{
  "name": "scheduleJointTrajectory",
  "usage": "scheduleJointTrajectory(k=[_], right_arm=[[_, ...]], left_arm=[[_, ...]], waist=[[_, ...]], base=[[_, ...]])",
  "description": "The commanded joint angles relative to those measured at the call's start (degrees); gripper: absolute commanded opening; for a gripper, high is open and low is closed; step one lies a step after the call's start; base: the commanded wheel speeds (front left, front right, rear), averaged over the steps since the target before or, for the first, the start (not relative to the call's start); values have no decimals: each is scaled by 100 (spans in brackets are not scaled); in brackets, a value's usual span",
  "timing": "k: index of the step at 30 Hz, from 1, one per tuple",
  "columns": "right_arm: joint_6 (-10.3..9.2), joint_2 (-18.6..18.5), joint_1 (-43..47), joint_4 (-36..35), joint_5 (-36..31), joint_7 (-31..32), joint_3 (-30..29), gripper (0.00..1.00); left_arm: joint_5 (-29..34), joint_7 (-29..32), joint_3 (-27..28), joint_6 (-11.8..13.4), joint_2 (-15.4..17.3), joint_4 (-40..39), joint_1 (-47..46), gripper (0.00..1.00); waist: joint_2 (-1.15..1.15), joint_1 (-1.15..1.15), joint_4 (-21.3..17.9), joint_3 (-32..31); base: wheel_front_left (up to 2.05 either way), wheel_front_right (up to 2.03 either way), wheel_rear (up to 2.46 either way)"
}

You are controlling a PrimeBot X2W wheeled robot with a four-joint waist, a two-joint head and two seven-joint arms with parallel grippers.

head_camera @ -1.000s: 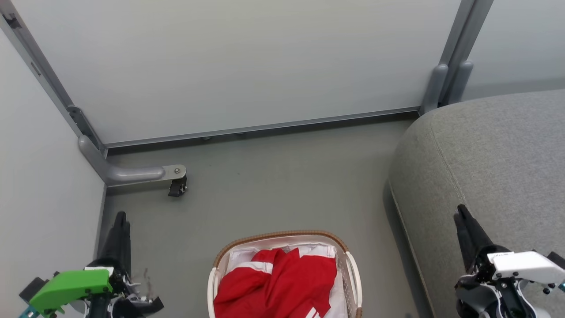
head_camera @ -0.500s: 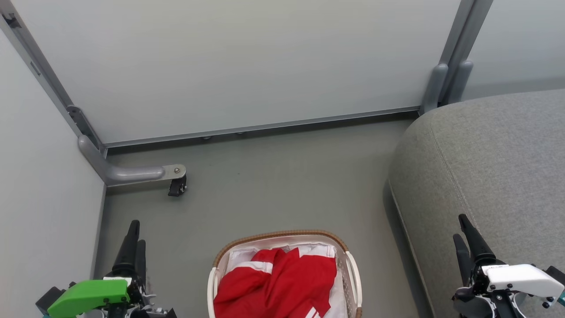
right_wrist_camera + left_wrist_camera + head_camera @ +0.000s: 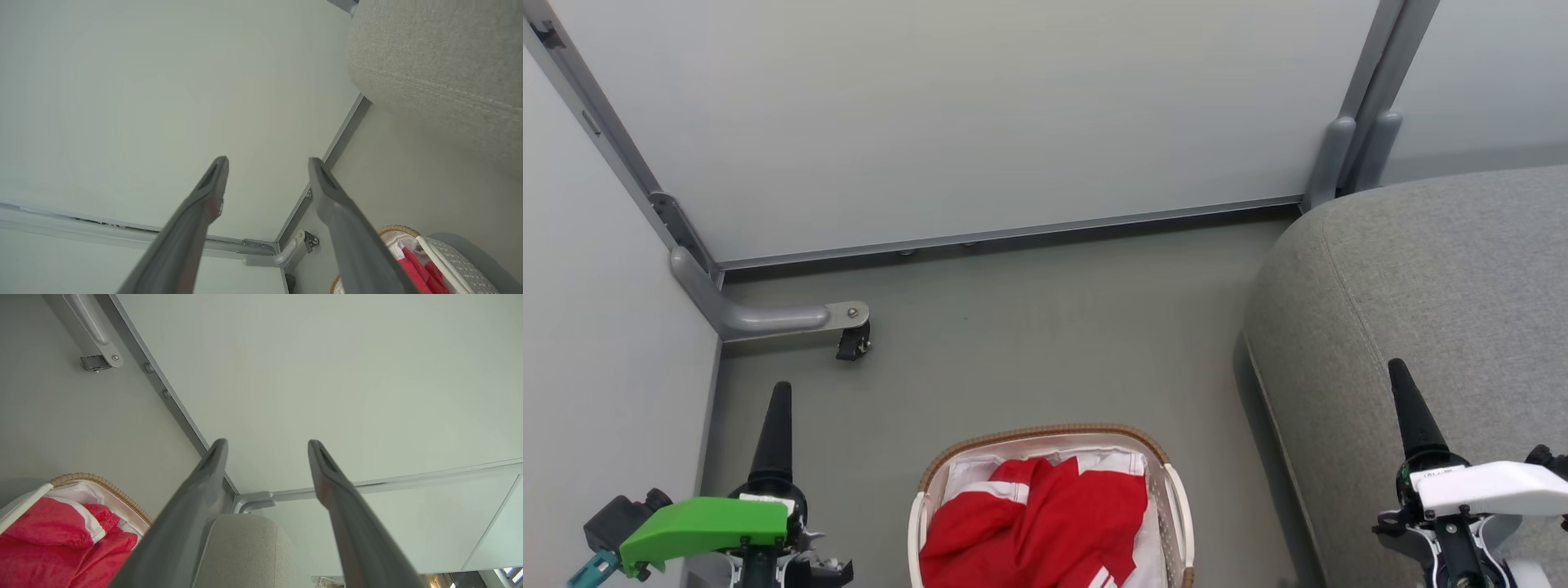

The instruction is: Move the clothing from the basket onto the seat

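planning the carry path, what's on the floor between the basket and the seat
Nothing sits there: the head view shows a bare strip of grey floor between the basket and the seat.

- Pale grey partition panels (image 3: 980, 114) occupy the upper frame, joined by grey metal framing (image 3: 1013, 236).
- Grey floor (image 3: 1045, 343), centre.
- Support foot (image 3: 768, 317) with black caster (image 3: 853, 346), left of centre.

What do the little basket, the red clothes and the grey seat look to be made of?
The basket looks like white plastic, its wall perforated, with a brown rim that seems woven, perhaps rattan or an imitation. The clothing looks like thin, slightly glossy synthetic sportswear, judging by its soft crumpled folds. The seat is matt grey woven upholstery with stitched seams.
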Motion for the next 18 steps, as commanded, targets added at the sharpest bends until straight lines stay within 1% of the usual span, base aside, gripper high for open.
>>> scheduleJointTrajectory(k=[1,7,11,18], right_arm=[[1,-56,-24,-202,-334,-75,1,100],[1,-63,3,-374,-1206,-206,95,100],[1,-68,41,-361,-1742,-289,203,100],[1,-76,75,-346,-2505,-424,332,100]], left_arm=[[288,-74,-40,-10,32,-167,-139,100],[937,-204,-135,-11,37,-291,-140,100],[1345,-285,-160,-12,41,-340,-118,100],[2153,-421,-183,-13,46,-349,-14,100]], waist=[[0,0,4,3],[0,0,10,12],[0,0,9,15],[0,0,7,20]], base=[[0,0,0],[0,0,0],[0,0,0],[0,0,0]])
